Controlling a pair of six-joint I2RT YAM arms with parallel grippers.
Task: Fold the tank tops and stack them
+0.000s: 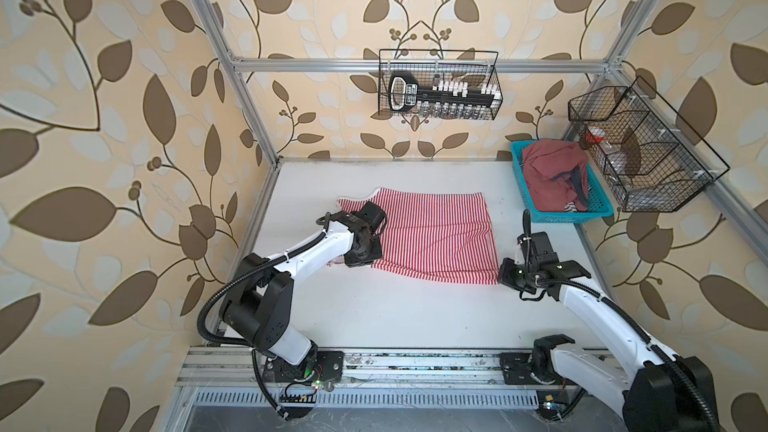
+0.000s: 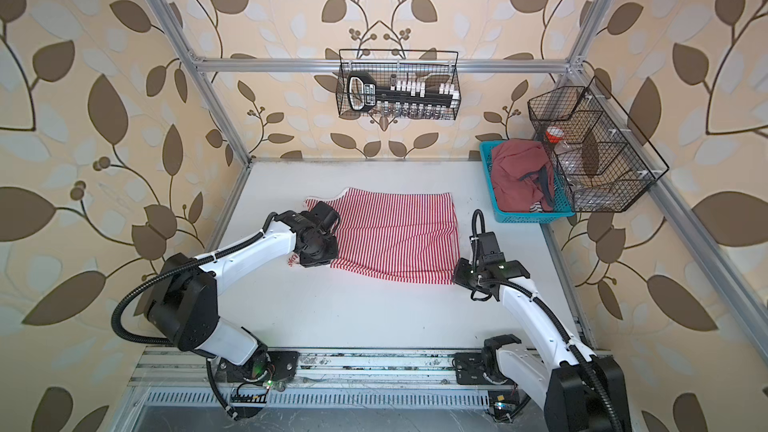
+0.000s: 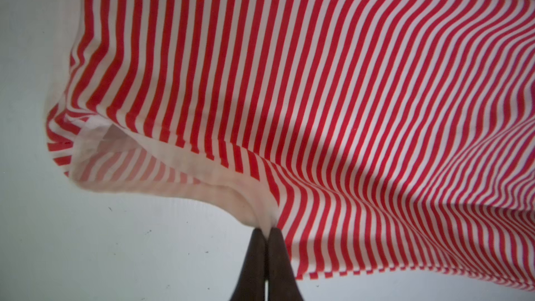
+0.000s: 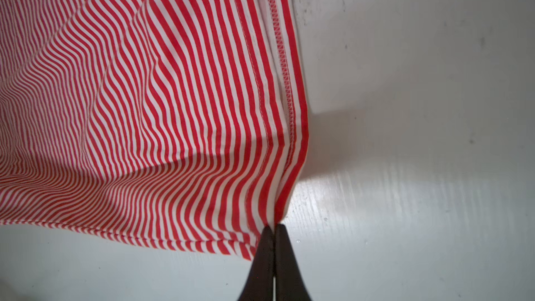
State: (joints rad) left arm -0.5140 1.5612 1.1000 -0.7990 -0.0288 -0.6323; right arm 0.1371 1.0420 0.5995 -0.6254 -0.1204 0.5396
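In both top views the striped top (image 1: 432, 234) is lying spread across the middle of the white table (image 1: 395, 317), with its straps pointing toward the left arm's side and its hem toward the right arm's side. The left gripper (image 1: 351, 260) is sitting at the near strap end and the right gripper (image 1: 503, 275) at the near hem corner. From above, the wrists are hiding the fingers, so their state cannot be told here. The red top (image 1: 552, 178) is lying crumpled in the basket (image 1: 536, 214) at the table's far right corner, well apart from the striped top, with a dark trim edge showing. In the left wrist view the left gripper's fingers (image 3: 254, 259) are pressing together with no gap, pinching the white-bound edge of the striped top beside an opening. The cloth is puckering at the tips and spreading away over the table. In the right wrist view the right gripper's fingers (image 4: 289, 259) are likewise pressing tight, clamping the stitched hem corner. The cloth is fanning out from the tips in shallow folds and is casting a shadow on the table beside it.
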